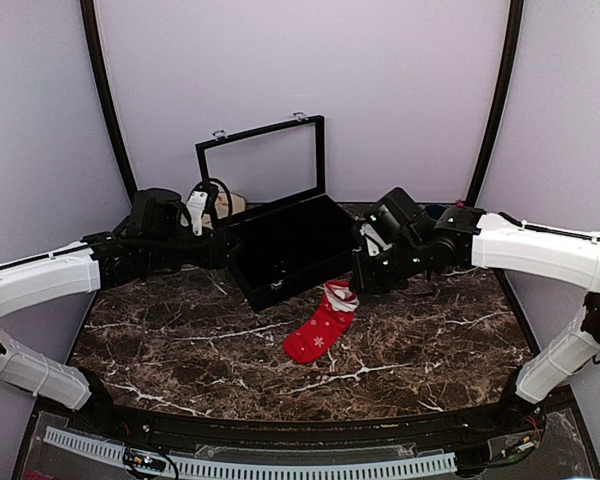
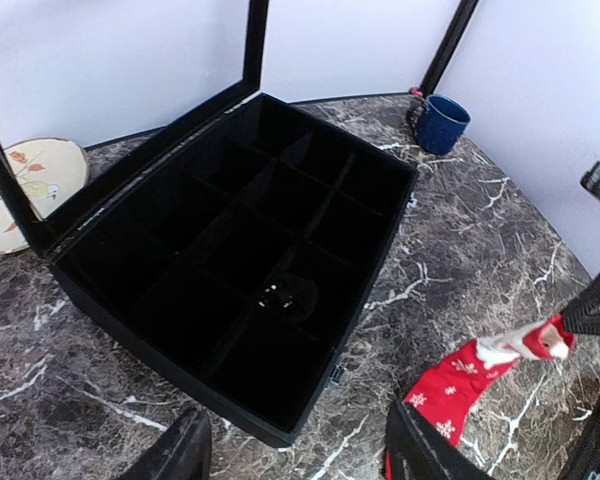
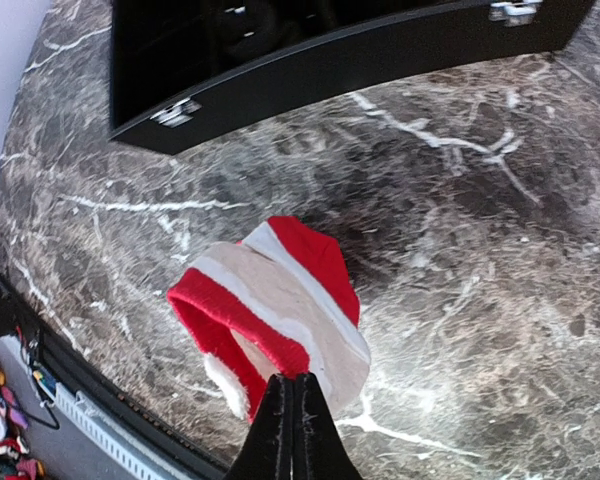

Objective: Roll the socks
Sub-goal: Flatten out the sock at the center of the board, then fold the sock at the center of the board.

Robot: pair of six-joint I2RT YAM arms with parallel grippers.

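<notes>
Pinching the cuff of the sock (image 1: 320, 325), the right gripper (image 3: 295, 390) has its fingers clamped on it at 5 o'clock of the case (image 1: 285, 250), toe on the table (image 1: 180, 340); the left gripper (image 2: 295, 450), fingers apart, hovers at the case's 9 o'clock.

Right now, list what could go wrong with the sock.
The shut right gripper pinches the sock only by its cuff edge; it could slip free. The toe rests on the table near the black case; a pull may snag it there. The open left gripper must pass the case to help and might knock it.
</notes>
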